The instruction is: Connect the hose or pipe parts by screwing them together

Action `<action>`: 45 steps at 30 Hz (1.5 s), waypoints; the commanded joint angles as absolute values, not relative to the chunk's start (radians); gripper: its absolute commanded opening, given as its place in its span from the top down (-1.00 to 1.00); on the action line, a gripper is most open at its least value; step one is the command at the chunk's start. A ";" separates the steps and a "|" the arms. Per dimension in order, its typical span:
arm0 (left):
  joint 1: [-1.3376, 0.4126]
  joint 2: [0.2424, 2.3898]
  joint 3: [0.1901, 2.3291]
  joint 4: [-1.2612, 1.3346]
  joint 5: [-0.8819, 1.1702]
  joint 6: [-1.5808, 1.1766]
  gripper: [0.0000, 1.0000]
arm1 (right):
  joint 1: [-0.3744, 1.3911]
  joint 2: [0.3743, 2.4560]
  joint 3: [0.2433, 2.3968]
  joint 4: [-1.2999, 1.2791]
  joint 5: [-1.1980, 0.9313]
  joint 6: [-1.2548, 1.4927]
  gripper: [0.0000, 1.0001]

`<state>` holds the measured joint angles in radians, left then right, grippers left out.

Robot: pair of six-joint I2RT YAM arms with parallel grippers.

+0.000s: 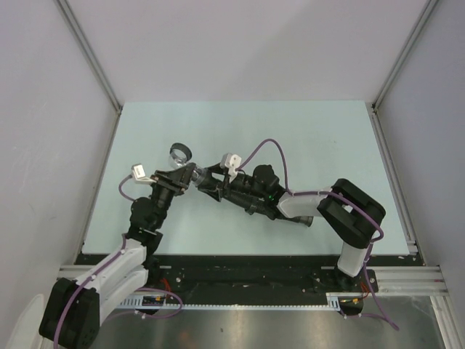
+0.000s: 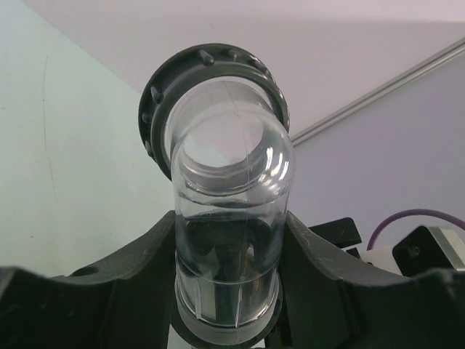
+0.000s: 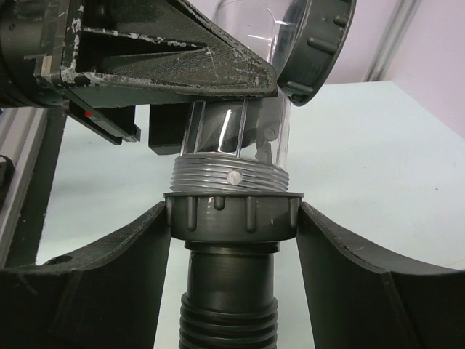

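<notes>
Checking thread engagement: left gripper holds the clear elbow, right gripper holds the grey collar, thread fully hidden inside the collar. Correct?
Not fully hidden: the right wrist view shows several turns of thread above the grey collar. The rest stands: left gripper holds the clear elbow, right gripper holds the collar.

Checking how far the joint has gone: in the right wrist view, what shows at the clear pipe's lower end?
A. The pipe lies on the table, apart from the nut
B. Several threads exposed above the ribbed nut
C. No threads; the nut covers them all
B: the clear pipe stands in the ribbed nut, gripped by the right end effector, with bands of thread showing above the nut's rim.
</notes>
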<state>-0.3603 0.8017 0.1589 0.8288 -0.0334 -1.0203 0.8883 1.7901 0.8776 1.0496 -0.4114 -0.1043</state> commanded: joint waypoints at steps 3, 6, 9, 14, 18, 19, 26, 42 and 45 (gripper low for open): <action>-0.423 0.818 0.156 0.913 0.014 -1.005 0.99 | 0.916 1.763 0.927 1.172 -0.344 -0.032 0.78; -0.457 0.847 0.167 0.928 -0.050 -0.988 0.99 | 0.927 1.775 0.928 1.204 -0.287 -0.005 0.78; -0.466 0.876 0.170 0.945 -0.084 -0.986 0.99 | 0.942 1.781 0.928 1.229 -0.244 0.057 0.78; -0.469 0.908 0.179 0.965 -0.066 -0.979 0.99 | 0.959 1.787 0.927 1.246 -0.195 0.074 0.78; -0.468 0.916 0.169 1.017 -0.012 -0.957 0.99 | 0.939 1.787 0.927 1.252 -0.230 0.097 0.79; -0.469 0.914 0.167 1.023 0.021 -0.953 0.99 | 0.922 1.786 0.927 1.252 -0.242 0.104 0.79; -0.469 0.907 0.123 1.077 0.060 -0.959 0.99 | 0.861 1.776 0.928 1.302 -0.340 0.181 0.83; -0.469 1.043 0.123 1.354 0.236 -0.953 0.99 | 0.735 1.832 0.928 1.508 -0.655 0.532 0.84; -0.468 1.060 0.144 1.367 0.288 -0.942 0.99 | 0.709 1.835 0.931 1.516 -0.709 0.577 0.86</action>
<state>-0.4232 1.0424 0.1364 1.3003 0.0383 -0.9508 0.7395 1.8256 0.8776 1.2533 -0.6910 0.4694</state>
